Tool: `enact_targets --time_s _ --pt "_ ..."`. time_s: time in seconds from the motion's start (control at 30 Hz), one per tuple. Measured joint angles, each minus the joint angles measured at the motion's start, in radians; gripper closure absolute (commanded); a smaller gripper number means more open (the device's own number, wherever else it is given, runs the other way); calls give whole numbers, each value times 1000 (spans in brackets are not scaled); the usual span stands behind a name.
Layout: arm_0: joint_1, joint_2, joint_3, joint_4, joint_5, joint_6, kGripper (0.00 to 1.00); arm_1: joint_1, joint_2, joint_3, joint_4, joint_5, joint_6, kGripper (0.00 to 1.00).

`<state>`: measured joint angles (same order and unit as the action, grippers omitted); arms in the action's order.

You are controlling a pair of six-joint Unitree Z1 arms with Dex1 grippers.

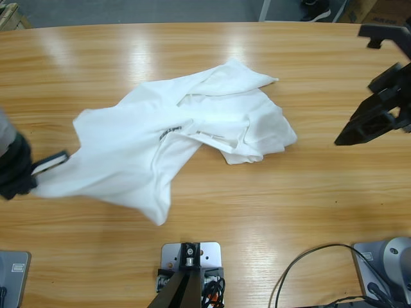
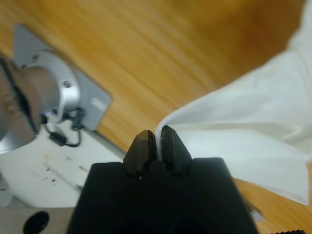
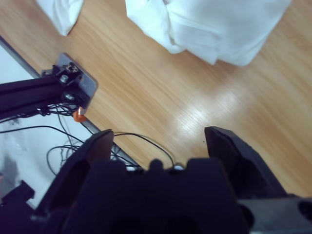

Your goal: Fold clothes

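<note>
High view first: the white shirt (image 1: pixel 186 128) lies crumpled across the middle of the wooden table (image 1: pixel 289 212), bunched and twisted, with small black chest lettering (image 1: pixel 170 131) showing near its centre. One corner of it stretches out to my left gripper (image 1: pixel 48 165), and the cloth runs away from my fingertips toward the heap. In the left wrist view my left gripper (image 2: pixel 156 146) has its two black jaws pressed together on a thin edge of the shirt (image 2: pixel 243 136), which fans out just past the tips; bare wood lies beyond it.

My right gripper (image 1: pixel 359 125) hovers well apart from the cloth, off the far side of the heap. In the right wrist view its jaws stand wide with nothing between them (image 3: pixel 158 146), and the nearest fold of the shirt (image 3: pixel 209 24) lies well ahead of the fingertips, with bare table between.

I judge the step in hand is spreading the shirt flat before any fold. To do it well I should keep my left pinch firm and low, bring my right fingers to the opposite edge of the heap, take a single layer only, and draw the two apart evenly so the twist comes out rather than tightens.
</note>
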<state>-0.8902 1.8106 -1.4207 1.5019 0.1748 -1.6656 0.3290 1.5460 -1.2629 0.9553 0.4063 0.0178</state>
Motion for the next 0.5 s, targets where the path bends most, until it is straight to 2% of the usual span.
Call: enact_targets --time_s 0.17,0.2,0.23,0.27,0.4,0.5 --pt "-47 -28 98 -1 -8 -22 1000 49 8 113 -118 10 67 223" --pt "-51 -29 101 -6 -8 -23 660 52 10 126 -130 10 72 220" --pt "-57 -29 103 -12 -8 -23 151 53 11 136 -140 10 77 220" --pt "-64 -29 104 -17 -8 -24 32 54 11 141 -146 10 81 220" --pt "-98 -29 106 -21 -8 -28 27 67 11 145 -160 10 108 133" --pt "-150 -52 101 -21 16 -34 30 106 11 147 -190 10 118 118"
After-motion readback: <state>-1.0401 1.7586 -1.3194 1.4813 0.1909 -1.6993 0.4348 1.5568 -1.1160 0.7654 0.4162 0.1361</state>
